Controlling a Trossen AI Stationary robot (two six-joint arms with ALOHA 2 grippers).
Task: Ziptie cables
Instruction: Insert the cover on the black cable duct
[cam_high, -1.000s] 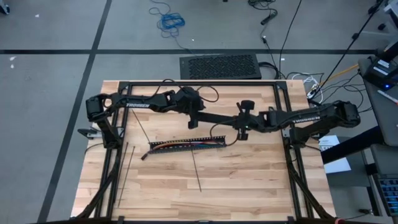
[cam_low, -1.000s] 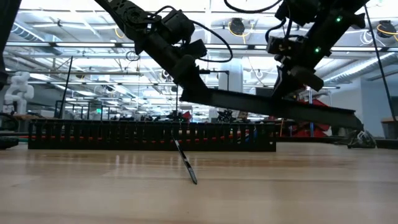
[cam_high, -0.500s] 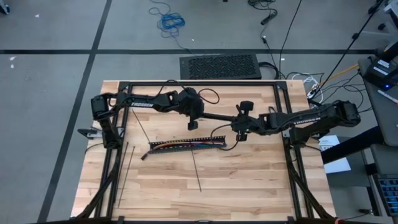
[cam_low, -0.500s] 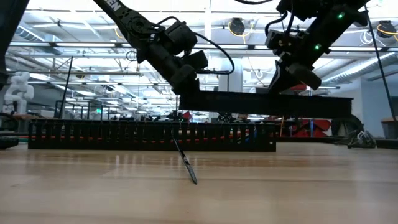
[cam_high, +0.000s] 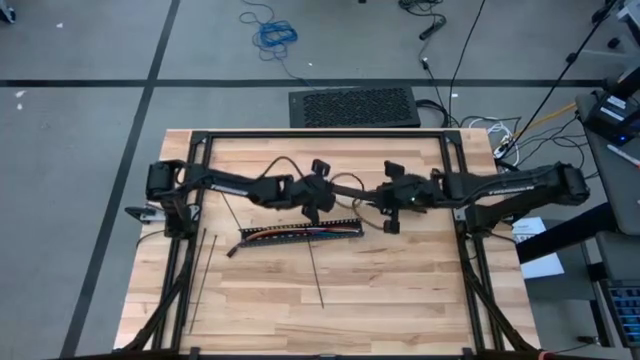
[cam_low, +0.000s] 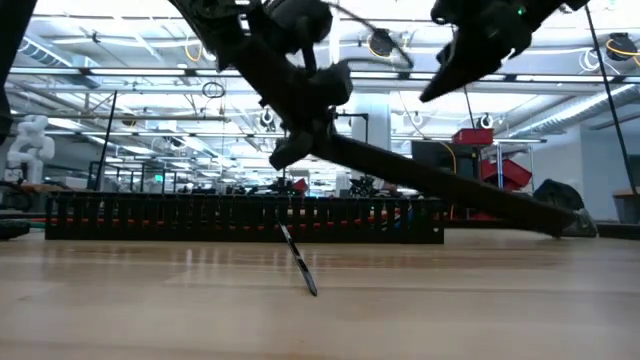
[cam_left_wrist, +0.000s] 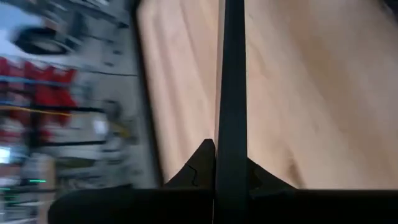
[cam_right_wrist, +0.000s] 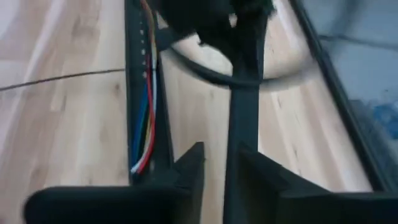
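The cables (cam_high: 290, 235) are lying in a long black slotted channel (cam_high: 345, 222) in the middle of the counter (cam_high: 400, 290). They are running from left to right. Both grippers are hanging just beside the channel, on its far side. The left gripper (cam_high: 318, 197) is sitting over the middle of the cables, so it is the nearer one. The right gripper (cam_high: 392, 205) is sitting just past their right end.

The left gripper is pinching one end of a long black bar (cam_low: 440, 185). Its fingers are pressed tight on the bar. The bar is running almost the same way as the cables, and it is tilting down. Its other end is sitting low by the counter.

The right gripper is spread a little and is not holding anything. In the low view it is hanging above the bar, apart from it.

The zipties are lying flat on the counter. One ziptie (cam_high: 314, 268) is reaching from the channel toward the near edge, on the other side from the grippers.

The left arm is stretching in low from the left. The right arm is stretching in from the right, and the two are almost meeting.
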